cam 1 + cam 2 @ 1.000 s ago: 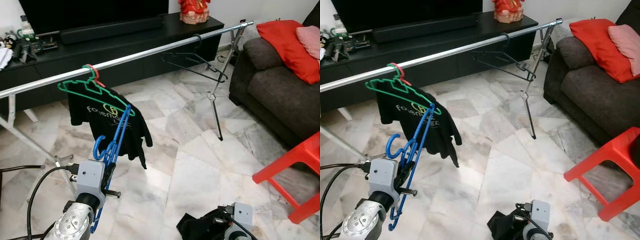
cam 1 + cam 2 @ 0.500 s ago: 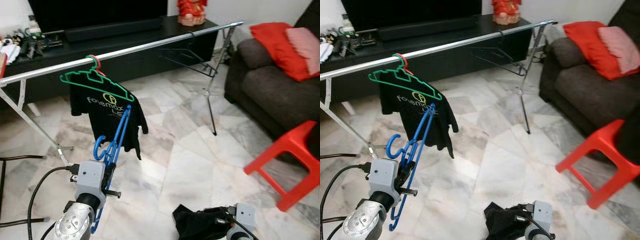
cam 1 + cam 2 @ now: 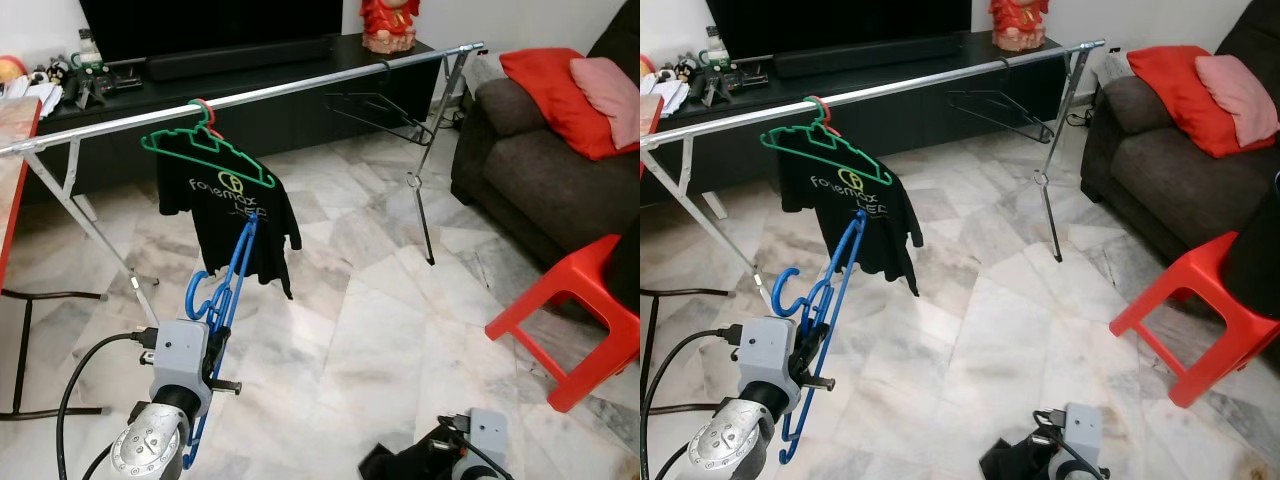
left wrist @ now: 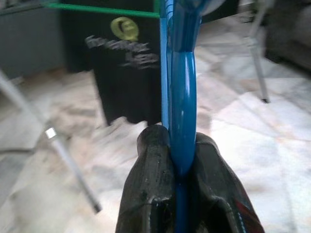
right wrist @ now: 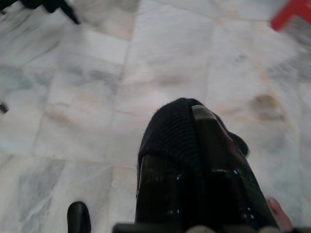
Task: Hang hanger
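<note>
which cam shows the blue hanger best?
Right eye view: the blue hanger shows whole, hook to bottom bar, clamped in the left gripper. Left eye view shows it whole too. Left wrist view gives a blurred close-up.

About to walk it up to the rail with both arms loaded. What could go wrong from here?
1. The blue hanger is pinched at one thin edge in the left tool; it may twist or slip as it is lifted.
2. Its hook could snag the green hanger or black T-shirt on the rail.
3. The dark cloth in the right tool hangs low and may drag.
</note>
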You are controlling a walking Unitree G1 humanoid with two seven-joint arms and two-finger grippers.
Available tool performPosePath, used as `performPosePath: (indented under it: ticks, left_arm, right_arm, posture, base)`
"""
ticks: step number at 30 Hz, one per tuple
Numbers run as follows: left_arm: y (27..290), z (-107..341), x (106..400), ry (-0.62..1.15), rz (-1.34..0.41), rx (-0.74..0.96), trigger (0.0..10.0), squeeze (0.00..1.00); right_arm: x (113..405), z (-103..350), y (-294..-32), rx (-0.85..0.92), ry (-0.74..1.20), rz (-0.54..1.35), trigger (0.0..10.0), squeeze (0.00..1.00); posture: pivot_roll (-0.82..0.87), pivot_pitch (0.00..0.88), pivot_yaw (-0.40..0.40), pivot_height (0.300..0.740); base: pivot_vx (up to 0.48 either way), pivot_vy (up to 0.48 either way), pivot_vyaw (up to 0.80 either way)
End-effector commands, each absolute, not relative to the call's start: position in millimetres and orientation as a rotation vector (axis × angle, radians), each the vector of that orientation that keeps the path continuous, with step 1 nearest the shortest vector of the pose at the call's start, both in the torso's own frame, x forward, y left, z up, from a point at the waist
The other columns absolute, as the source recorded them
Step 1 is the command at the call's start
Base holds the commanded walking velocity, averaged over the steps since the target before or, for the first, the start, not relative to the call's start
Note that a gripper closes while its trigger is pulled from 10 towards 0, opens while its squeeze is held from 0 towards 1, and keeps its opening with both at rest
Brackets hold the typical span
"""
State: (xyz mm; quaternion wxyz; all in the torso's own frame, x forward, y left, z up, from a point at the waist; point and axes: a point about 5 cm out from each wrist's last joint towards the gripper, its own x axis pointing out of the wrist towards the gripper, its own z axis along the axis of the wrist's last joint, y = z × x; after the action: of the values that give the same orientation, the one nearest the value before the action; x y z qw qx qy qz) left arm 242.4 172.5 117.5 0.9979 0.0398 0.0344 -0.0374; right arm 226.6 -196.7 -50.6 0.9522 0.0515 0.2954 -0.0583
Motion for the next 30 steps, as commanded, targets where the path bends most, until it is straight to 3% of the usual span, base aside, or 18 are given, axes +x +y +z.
performPosePath:
  ticks: [1,7,16,23,26,30]
  left_arm:
    - [176.1,115.6,241.3,0.086,-0.058,0.071,10.0,0.0]
    - [175.3,114.1,241.0,0.098,-0.065,0.069,10.0,0.0]
    - [162.5,97.4,236.6,0.208,-0.243,0.101,10.0,0.0]
    - [154.5,70.7,225.8,0.423,-0.666,0.329,10.0,0.0]
    - [157.5,72.2,237.4,0.463,-0.753,0.41,10.0,0.0]
    - [155.9,73.2,243.7,0.496,-0.843,0.459,10.0,0.0]
  right_arm:
    - [229.2,-48.3,-195.9,0.093,0.582,-0.102,10.0,0.0]
    - [229.4,-48.1,-195.4,0.102,0.58,-0.095,10.0,0.0]
    - [229.2,-48.1,-195.6,0.141,0.571,-0.124,10.0,0.0]
    - [235.1,-41.1,-194.9,0.127,0.5,-0.098,10.0,0.0]
    - [330.0,54.2,-194.3,0.053,0.157,-0.052,10.0,0.0]
    - [343.7,71.7,-191.8,0.041,0.124,-0.009,10.0,0.0]
  posture:
    - [0.06,0.139,-0.002,0.74]
    - [0.06,0.14,-0.004,0.74]
    - [0.06,0.138,-0.001,0.74]
    - [0.05,0.137,-0.002,0.74]
    - [0.05,0.134,-0.005,0.74]
    - [0.05,0.132,-0.007,0.74]
  base:
    - [0.0,0.0,0.8]
    - [0.0,0.0,0.8]
    - [0.0,0.0,0.58]
    - [0.0,0.0,0.0]
    - [0.0,0.0,0.0]
    - [0.0,0.0,0.0]
